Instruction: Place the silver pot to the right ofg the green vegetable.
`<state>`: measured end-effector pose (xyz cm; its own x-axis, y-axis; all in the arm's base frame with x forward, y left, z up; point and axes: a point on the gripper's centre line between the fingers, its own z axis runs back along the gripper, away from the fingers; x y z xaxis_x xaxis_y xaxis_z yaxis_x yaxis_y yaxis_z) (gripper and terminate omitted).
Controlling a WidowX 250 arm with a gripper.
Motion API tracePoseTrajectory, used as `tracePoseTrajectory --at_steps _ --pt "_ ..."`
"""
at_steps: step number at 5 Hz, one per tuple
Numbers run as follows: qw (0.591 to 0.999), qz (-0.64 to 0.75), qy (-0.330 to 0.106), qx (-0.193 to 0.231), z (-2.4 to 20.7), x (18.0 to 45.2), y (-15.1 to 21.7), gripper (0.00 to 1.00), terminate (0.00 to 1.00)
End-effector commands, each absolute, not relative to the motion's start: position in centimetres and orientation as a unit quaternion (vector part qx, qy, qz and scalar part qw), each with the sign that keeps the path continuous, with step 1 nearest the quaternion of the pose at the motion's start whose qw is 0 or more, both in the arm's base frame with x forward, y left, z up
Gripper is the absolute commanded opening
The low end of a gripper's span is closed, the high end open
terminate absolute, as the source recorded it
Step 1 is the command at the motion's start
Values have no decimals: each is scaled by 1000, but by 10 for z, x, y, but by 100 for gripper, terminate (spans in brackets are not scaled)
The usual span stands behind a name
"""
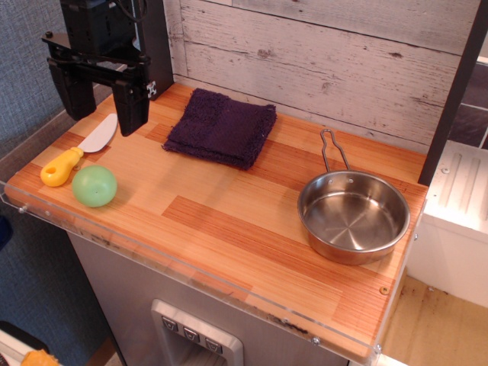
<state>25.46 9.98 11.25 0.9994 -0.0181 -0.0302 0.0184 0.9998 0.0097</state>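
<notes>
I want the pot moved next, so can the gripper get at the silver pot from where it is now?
Probably yes: the gripper hangs open at the far left, and nothing stands over the silver pot.

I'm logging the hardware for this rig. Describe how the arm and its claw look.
The claw is matte black throughout: two thick, blocky rectangular fingers hanging from a black crossbar, under a boxy black housing. A small white marking sits on the crossbar's right end. Dark cables loop above the housing. No other colours show.

Silver pot right of green vegetable
</notes>
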Motion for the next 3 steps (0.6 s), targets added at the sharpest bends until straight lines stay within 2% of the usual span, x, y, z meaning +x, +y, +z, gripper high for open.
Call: tracePoseTrajectory --at_steps 1,3 --pt "1000 -9 15 5 112 255 100 100 0" --pt "996 -82 -20 -6 103 277 40 100 0"
